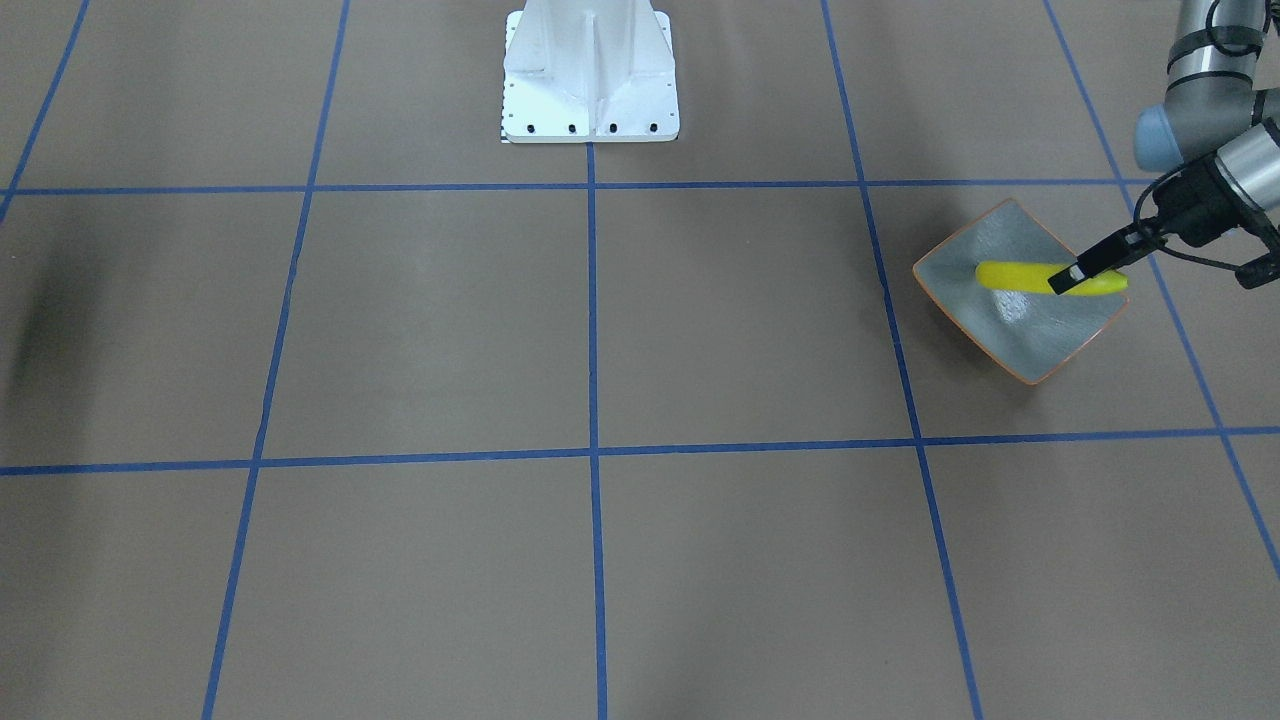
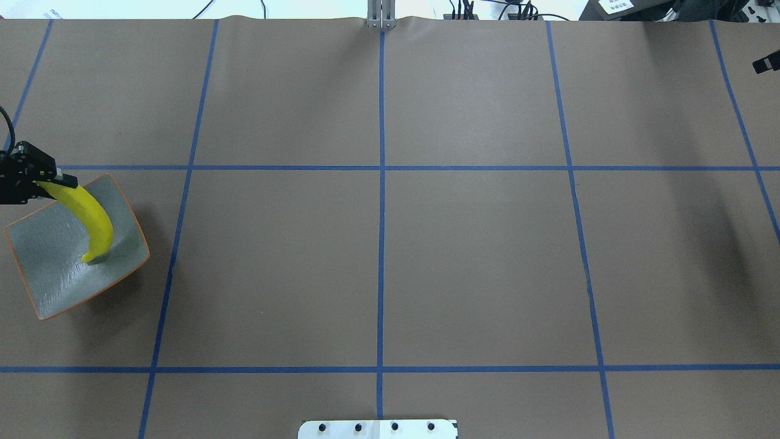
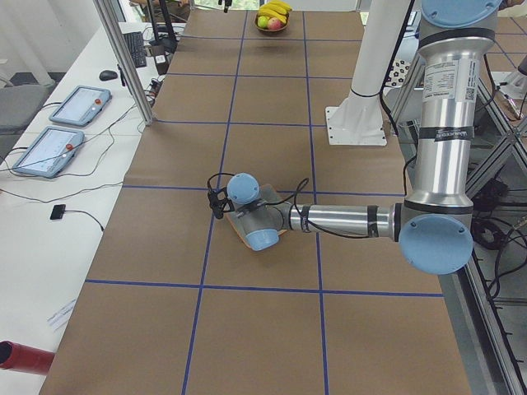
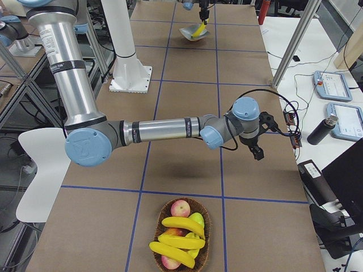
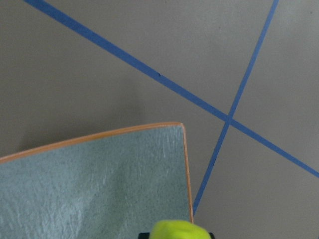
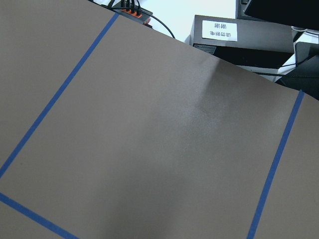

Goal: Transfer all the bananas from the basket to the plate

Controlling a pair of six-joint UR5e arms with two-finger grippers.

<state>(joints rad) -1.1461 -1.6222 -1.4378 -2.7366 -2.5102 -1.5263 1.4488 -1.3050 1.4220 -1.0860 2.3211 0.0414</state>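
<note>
Surface: a long table (image 1: 450, 330) under brown paper, squared off with blue tape, with the robot's white base (image 1: 590, 80) at its edge.
Front-facing view: the left gripper (image 1: 1072, 278) is pinched on one end of a banana (image 1: 1010, 274), which stretches across over the grey-green plate (image 1: 1010, 345).
Overhead view: that banana slants down from the fingers and its free tip sits low over the plate's middle. I cannot tell whether the tip touches the dish. Nothing else lies on the plate.
Left side view: the left arm's wrist hides most of the plate. The basket (image 3: 272, 25) stands at the table's far end, well apart from it.
Right side view: the other bananas (image 4: 181, 242) lie in the basket, at least three by my count, among apples (image 4: 180, 208). The right gripper (image 4: 258, 152) hangs over bare paper near the basket but not over it; its fingers are spread wide.
Left wrist view: a plate corner, with the yellow banana end at the bottom edge.
Right wrist view: mostly paper and tape, with cables and a black box beyond the table's edge.
Progress: early, as I judge it. The first banana is at the plate but not yet let go, and the rest are left to fetch.
</note>
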